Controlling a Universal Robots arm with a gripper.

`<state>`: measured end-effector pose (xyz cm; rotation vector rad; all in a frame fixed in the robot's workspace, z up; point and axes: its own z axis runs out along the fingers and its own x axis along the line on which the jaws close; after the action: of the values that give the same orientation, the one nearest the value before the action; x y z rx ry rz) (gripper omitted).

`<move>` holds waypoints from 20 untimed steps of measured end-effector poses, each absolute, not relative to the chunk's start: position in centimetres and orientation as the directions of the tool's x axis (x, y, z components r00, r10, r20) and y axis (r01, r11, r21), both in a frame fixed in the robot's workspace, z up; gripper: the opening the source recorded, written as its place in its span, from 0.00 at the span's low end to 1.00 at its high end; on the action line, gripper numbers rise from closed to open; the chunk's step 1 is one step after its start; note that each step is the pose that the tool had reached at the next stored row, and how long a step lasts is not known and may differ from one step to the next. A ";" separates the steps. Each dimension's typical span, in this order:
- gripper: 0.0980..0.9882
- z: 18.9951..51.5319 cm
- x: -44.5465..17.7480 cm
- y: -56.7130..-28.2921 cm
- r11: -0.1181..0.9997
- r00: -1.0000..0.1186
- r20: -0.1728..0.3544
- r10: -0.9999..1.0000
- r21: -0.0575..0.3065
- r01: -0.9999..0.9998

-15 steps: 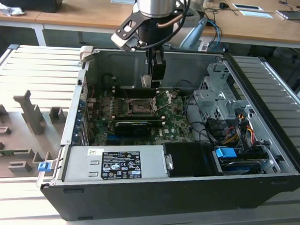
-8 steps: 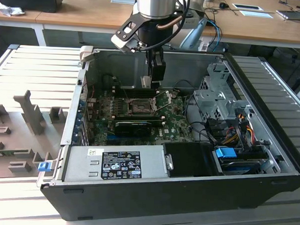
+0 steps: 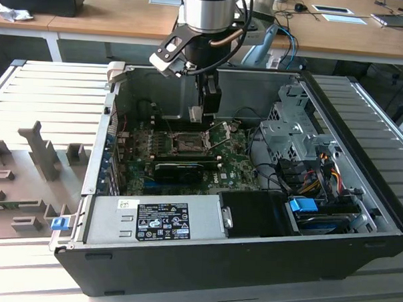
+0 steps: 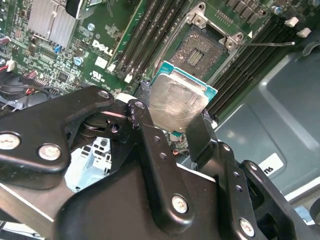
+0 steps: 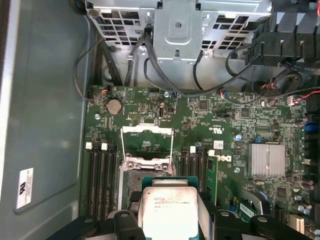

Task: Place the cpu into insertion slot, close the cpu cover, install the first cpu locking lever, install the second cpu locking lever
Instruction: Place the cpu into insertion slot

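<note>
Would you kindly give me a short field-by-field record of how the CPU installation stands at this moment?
gripper: shut on the cpu
cpu: held above the green board, not yet seated
insertion slot: empty, contacts exposed
cpu cover: swung open, standing up from the socket

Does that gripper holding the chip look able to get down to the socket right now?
Probably yes: the gripper holds the cpu above the insertion slot, whose cpu cover stands open, nothing between.
</note>
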<state>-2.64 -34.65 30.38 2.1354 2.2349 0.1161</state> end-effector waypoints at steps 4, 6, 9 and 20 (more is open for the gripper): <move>0.48 29.2 -2.7 -34.7 0.044 -0.046 0.017 0.999 0.088 0.995; 0.48 28.7 -2.7 -34.7 0.045 -0.046 0.017 0.999 0.089 0.995; 0.48 28.3 -2.8 -34.7 0.045 -0.046 0.017 0.999 0.089 0.995; 0.48 25.4 -3.2 -34.6 0.045 -0.046 0.017 0.999 0.091 0.995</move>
<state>-3.17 -34.62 25.44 2.1334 2.2330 0.1195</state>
